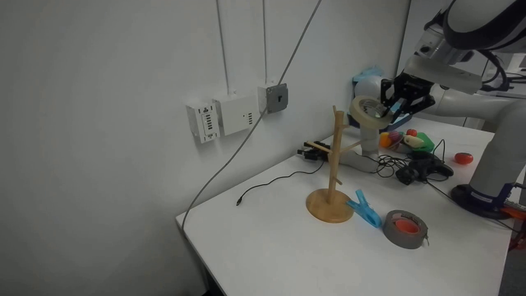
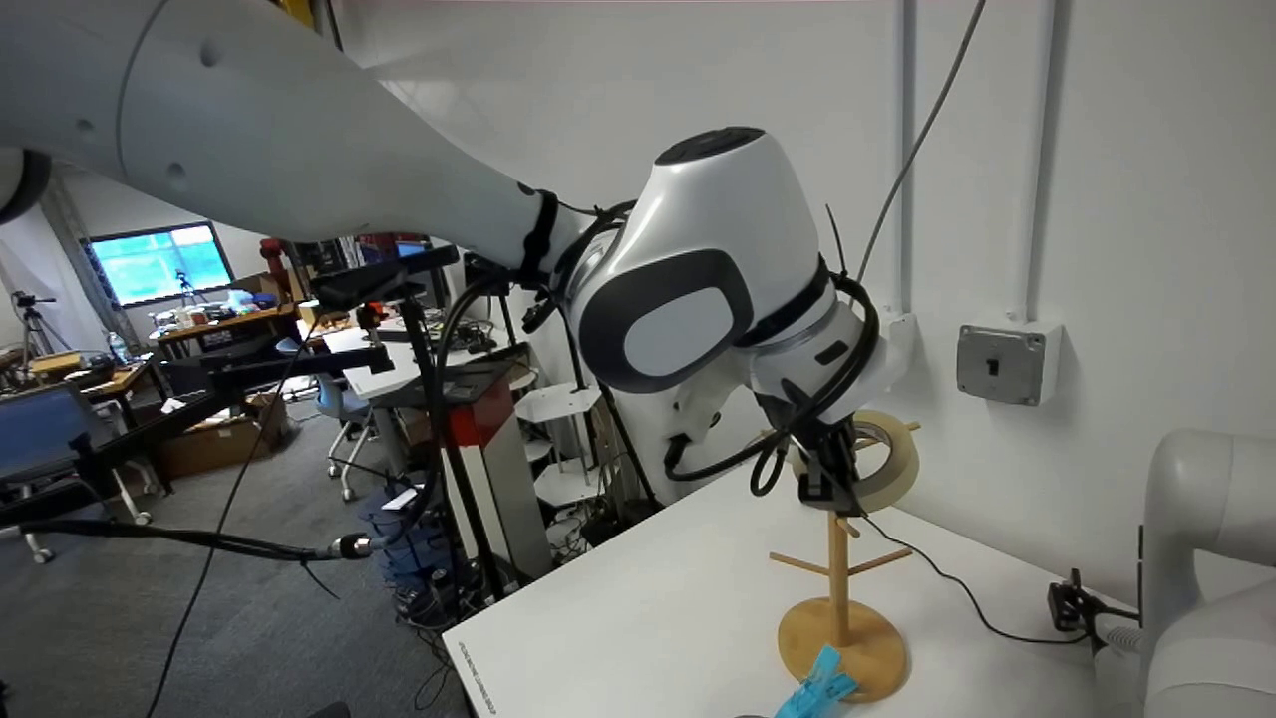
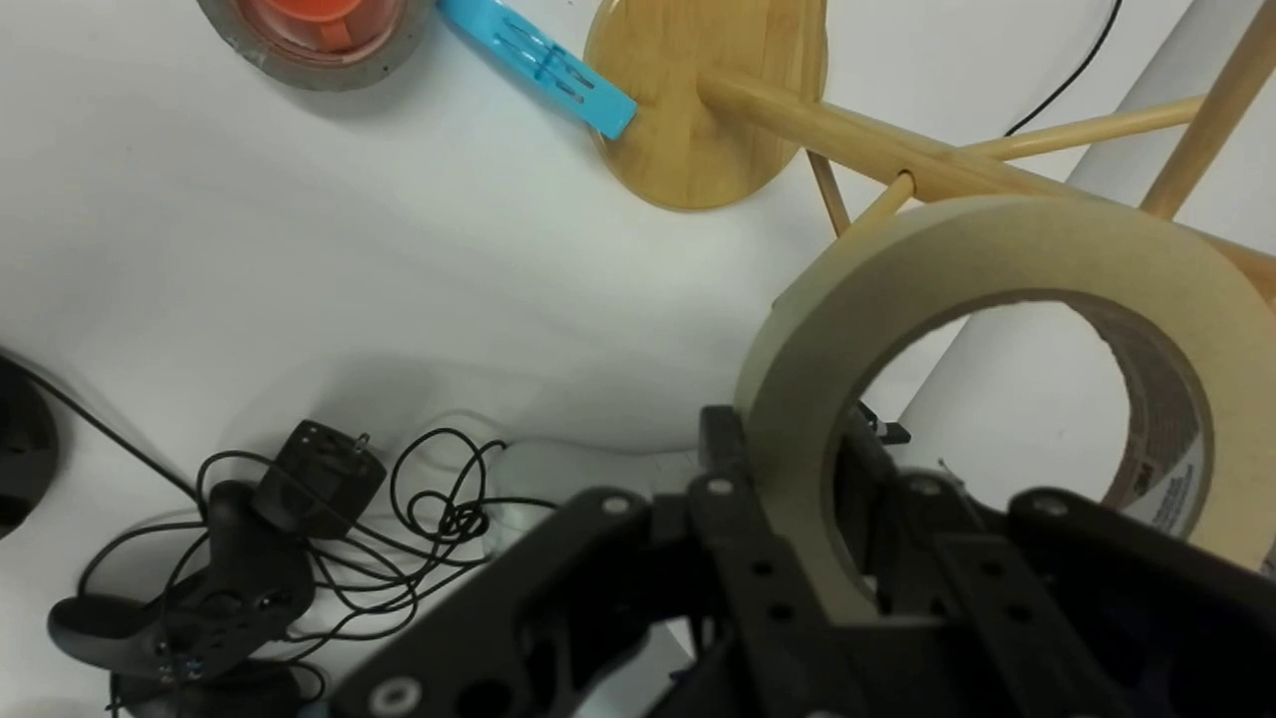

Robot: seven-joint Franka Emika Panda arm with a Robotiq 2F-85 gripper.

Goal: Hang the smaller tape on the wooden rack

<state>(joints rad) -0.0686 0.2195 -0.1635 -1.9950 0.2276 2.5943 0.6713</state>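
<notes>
1. One cream tape [image 3: 1027,244], a tilted ring, clenched by its wall in my gripper [image 3: 791,439]: one of my fingers [image 3: 722,444] outside the ring, one through its hole; most of the ring juts out beyond them.
2. One wooden rack [image 1: 335,160], upright: post top near my fingers, base [image 1: 322,209] well below them; whether the tape touches a peg [image 3: 1087,130] I cannot tell.
3. One white table [image 1: 267,230], beneath my fingers.
4. One blue clip [image 1: 365,211], below my fingers, one end over the rack's base.
5. One grey roll [image 1: 400,236], reddish core, below my fingers, just beside the clip.
6. One black controller [image 3: 254,558] among black cables [image 3: 464,519], below my fingers.
7. One grey switch box [image 2: 1000,365], on the wall [image 2: 1146,249], apart from my fingers.
8. One lit screen [image 2: 164,264], across the room, well apart from my fingers.
</notes>
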